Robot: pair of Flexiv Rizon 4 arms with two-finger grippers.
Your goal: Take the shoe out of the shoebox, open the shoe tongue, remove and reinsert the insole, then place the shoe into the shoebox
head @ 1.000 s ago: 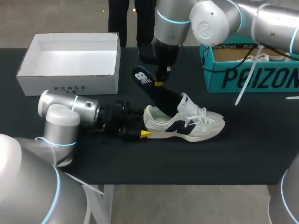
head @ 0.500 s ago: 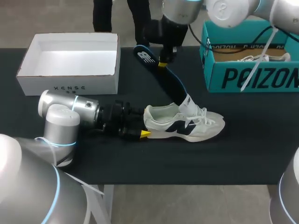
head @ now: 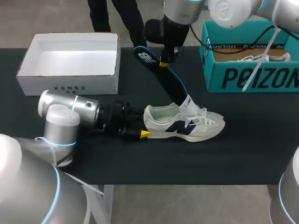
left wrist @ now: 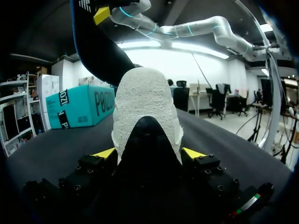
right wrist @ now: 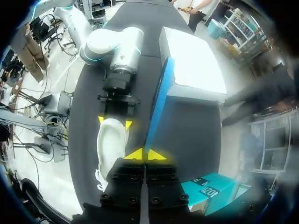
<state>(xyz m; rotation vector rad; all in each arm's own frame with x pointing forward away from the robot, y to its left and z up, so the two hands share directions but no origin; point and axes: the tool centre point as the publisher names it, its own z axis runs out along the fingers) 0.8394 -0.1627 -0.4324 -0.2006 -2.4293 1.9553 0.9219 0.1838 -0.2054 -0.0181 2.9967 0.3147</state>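
Large dark lettering runs along the teal box's (head: 252,77) side, and small spaced letters mark the white box's (head: 70,87) front wall. A white logo sits on the insole's (head: 163,79) heel end (a dark one on the shoe's (head: 184,123) side).

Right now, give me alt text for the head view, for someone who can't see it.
The right claw holds a dark insole up at a slant, its lower end at the opening of a white sneaker on the table, while the left claw grips the sneaker's heel. An open white shoebox sits back left, a teal box back right.
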